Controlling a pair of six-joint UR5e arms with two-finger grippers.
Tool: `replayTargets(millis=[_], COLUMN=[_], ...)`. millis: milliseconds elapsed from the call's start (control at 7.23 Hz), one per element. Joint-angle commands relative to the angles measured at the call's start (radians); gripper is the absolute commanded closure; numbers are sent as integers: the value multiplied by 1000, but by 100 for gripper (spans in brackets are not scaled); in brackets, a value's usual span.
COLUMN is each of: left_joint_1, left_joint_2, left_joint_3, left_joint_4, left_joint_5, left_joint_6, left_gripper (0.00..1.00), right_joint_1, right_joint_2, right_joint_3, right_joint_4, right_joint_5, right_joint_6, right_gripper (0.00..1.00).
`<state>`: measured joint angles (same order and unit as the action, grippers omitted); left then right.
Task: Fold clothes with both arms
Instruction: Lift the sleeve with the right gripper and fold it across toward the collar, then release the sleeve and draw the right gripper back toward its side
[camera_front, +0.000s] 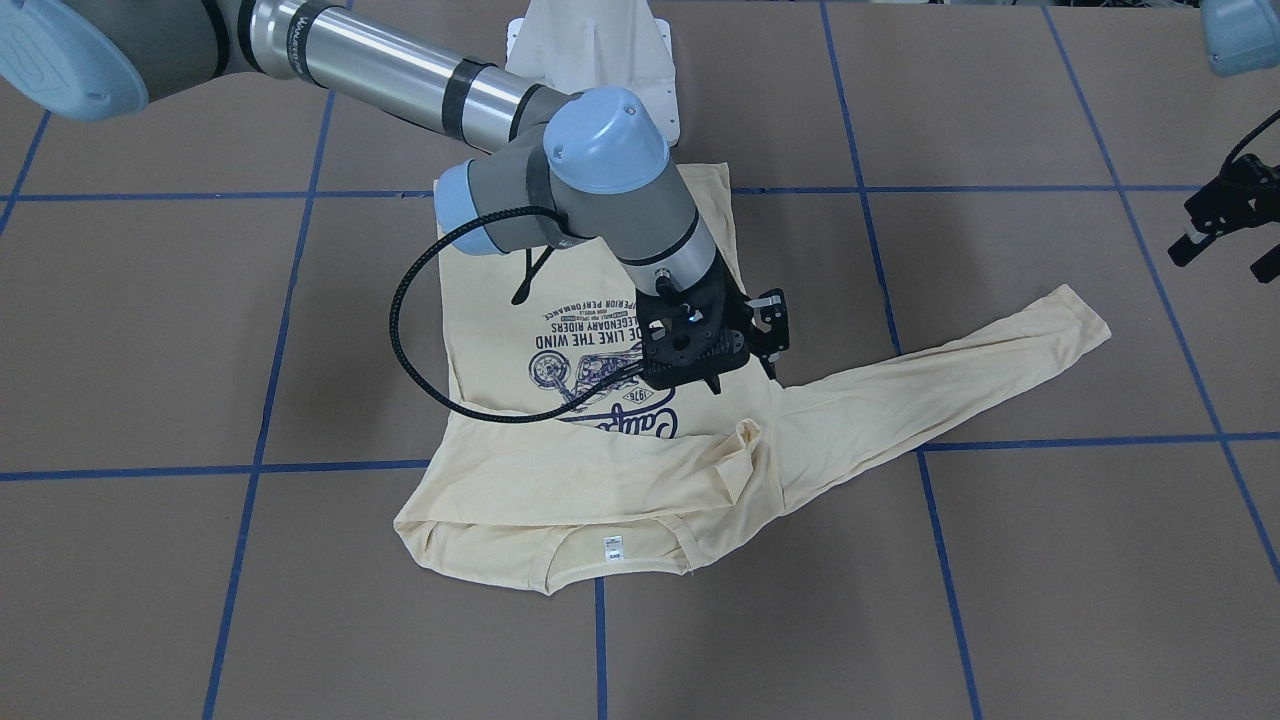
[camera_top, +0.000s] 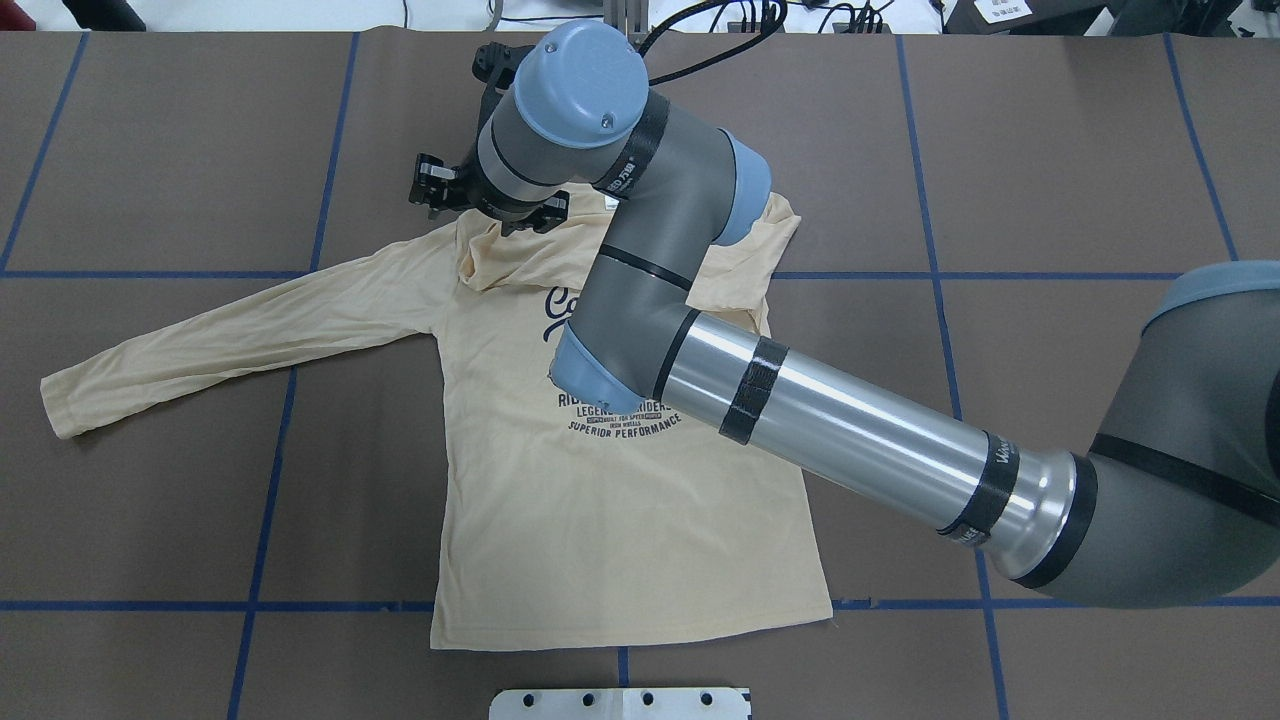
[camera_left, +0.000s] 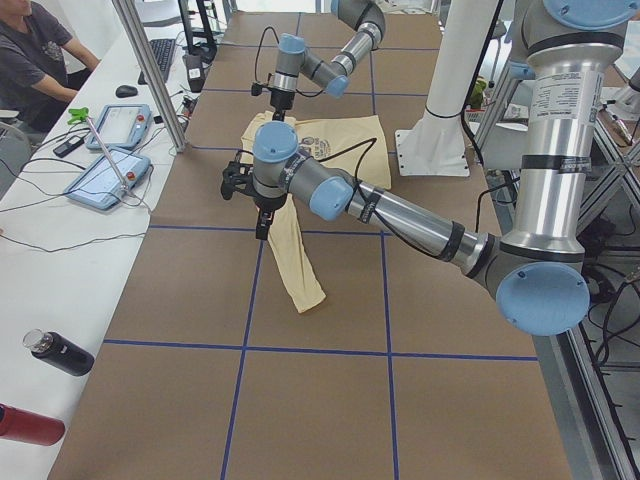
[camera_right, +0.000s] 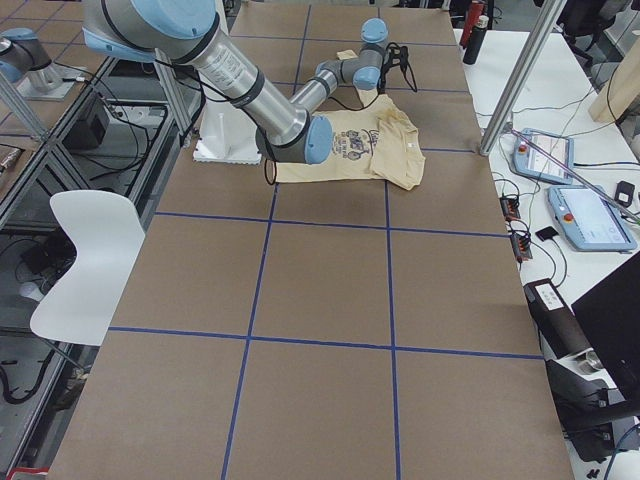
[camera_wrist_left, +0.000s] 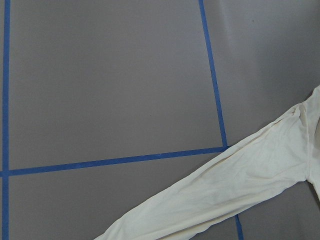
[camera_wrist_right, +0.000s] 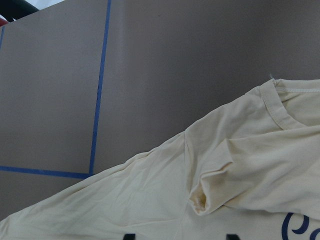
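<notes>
The cream-yellow shirt (camera_front: 610, 470) lies print up in the middle of the brown tabletop (camera_front: 1000, 600). Its hem is toward the white pedestal (camera_front: 590, 50) and its collar is away from it, with the white neck label (camera_front: 612, 546) showing. One sleeve (camera_front: 950, 385) stretches flat toward the robot's left across the blue tape lines (camera_front: 920, 447). The other is folded over the chest, covering part of the navy print (camera_front: 590, 350) and ending in a bunched pucker (camera_front: 745, 435). The right arm (camera_top: 830, 420) reaches diagonally over the garment. Seen from overhead, it hides the collar and the top of the print, and its black cable (camera_front: 393, 305) loops across the chest in the front view. The right end effector (camera_front: 743, 380) hangs at the shoulder beside the pucker, fingers spread with no cloth between them; the tips are well above the fabric. The left end effector (camera_front: 1222, 262) sits beyond the cuff, well apart from the shirt, fingers likewise spread and empty. Along the operators' side runs a white side table (camera_left: 60, 230) with a seated person (camera_left: 30, 50), two teach pendants (camera_left: 108, 178), a black bottle (camera_left: 58, 352) and a red one (camera_left: 25, 425). A white chair (camera_right: 85, 260) stands behind the robot.
</notes>
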<state>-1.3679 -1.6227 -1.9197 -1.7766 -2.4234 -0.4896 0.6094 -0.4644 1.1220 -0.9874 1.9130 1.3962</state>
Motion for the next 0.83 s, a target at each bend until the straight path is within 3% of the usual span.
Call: replayTargets(millis=[0, 138, 277, 553, 691], left_joint_1=[33, 70, 129, 280, 330], left_joint_2=[-14, -13, -2, 41, 113], left_joint_3=[16, 18, 16, 16, 18], left_joint_4=[-42, -90, -163, -240, -277], left_joint_5=[6, 16, 105, 333, 415], left_joint_6=[-97, -188, -276, -413, -420], left_gripper=[0, 0, 0, 0, 0], right_joint_1=[9, 12, 19, 70, 85], right_joint_2=[-17, -29, -49, -213, -320], right_joint_3=[59, 173, 268, 486, 633], right_joint_4=[-80, -279, -439, -632, -739], right_joint_5=[23, 32, 31, 26, 26], right_joint_6=[49, 38, 2, -131, -257], right_gripper=[0, 0, 0, 0, 0])
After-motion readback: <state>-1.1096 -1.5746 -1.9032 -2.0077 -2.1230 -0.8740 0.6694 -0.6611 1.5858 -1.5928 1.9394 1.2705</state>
